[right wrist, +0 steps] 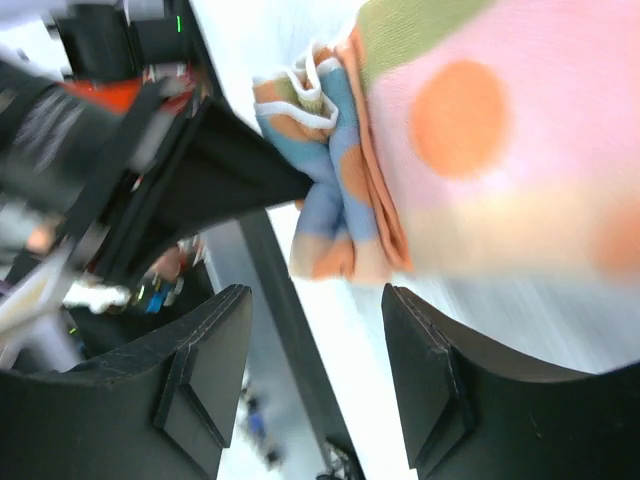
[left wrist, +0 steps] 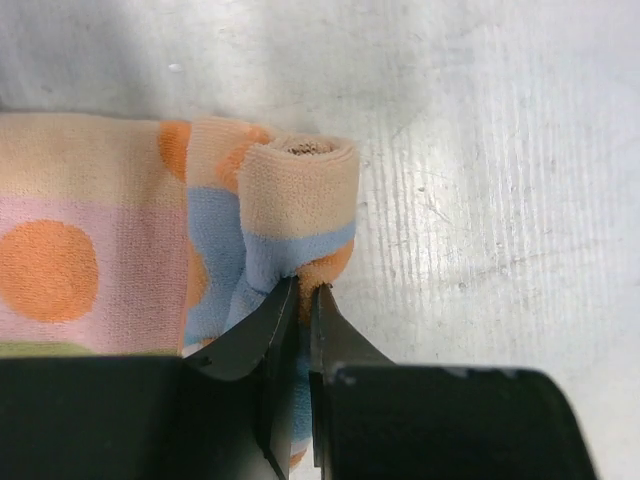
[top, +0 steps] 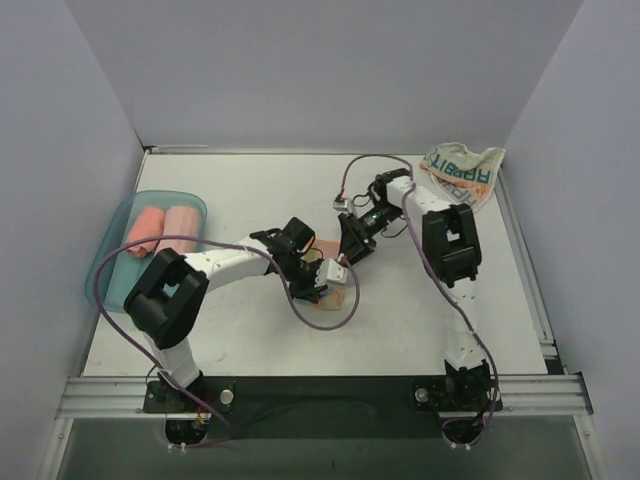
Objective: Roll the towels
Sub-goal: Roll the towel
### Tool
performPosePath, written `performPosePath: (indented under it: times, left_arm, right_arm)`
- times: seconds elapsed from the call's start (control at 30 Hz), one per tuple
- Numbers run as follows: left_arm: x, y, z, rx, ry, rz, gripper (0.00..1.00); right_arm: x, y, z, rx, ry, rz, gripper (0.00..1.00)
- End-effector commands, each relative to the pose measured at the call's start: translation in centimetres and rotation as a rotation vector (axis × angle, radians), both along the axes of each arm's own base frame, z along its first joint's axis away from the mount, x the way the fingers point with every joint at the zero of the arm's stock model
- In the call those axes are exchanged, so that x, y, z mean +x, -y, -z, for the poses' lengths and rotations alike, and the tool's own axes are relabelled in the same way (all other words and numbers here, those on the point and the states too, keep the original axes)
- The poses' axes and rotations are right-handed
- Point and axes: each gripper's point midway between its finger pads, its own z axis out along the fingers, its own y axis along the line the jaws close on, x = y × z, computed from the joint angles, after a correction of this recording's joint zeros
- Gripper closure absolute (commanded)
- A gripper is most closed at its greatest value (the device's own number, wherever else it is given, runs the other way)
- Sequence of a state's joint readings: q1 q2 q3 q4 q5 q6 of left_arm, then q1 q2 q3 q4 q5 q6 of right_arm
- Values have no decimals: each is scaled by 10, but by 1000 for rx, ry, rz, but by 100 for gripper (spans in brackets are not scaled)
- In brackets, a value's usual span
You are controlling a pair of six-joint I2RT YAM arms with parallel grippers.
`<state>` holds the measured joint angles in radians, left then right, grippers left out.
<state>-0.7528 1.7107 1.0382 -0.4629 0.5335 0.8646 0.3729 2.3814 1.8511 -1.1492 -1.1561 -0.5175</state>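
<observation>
L tool (left wrist: 303, 292) tight on striped towel (left wrist: 80, 250), roll axis in line w/ tool

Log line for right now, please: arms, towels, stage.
stage: rolling striped towel | left gripper: pinching its rolled end | right gripper: open, empty | RABBIT towel: unrolled, far right | tray: two rolls

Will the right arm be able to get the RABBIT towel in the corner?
Probably yes. The RABBIT towel lies uncovered beside that arm, with nothing on top. The right gripper is open and empty, though it faces the striped towel.
</observation>
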Motion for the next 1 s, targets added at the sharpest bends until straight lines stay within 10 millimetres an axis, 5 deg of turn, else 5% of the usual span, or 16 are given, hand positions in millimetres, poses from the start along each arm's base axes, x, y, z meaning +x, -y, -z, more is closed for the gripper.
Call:
performPosePath:
  times: [0.0,0.1,0.23,0.5,0.53,0.57,0.8,0.83,0.97]
  left_arm:
    - [-26,-21,3,64,-411,-104,96]
    - [-6,-13,-8,24,-544,-148,93]
    - [12,-10,-5,10,-709,-199,90]
    - [57,-14,11,15,-831,-252,88]
    - [49,-19,20,59,-899,-251,87]
    - [62,-17,16,47,-875,-245,87]
    - [71,-19,31,105,-950,-265,85]
    - [72,-19,31,105,-955,-262,85]
    - [71,-19,31,114,-976,-256,85]
  right_arm:
    - [32,24,-54,0,157,157,46]
    - [24,37,-61,-6,180,220,46]
    - [-1,40,-46,-43,113,312,46]
    - [2,42,-51,10,372,386,46]
    - [1,47,-58,-7,429,378,46]
    - [1,51,-60,-16,480,358,46]
    - [-23,63,-72,-154,878,-16,44]
    - [-36,50,-76,-141,947,-101,44]
    - [-37,35,-60,-259,1192,-310,42]
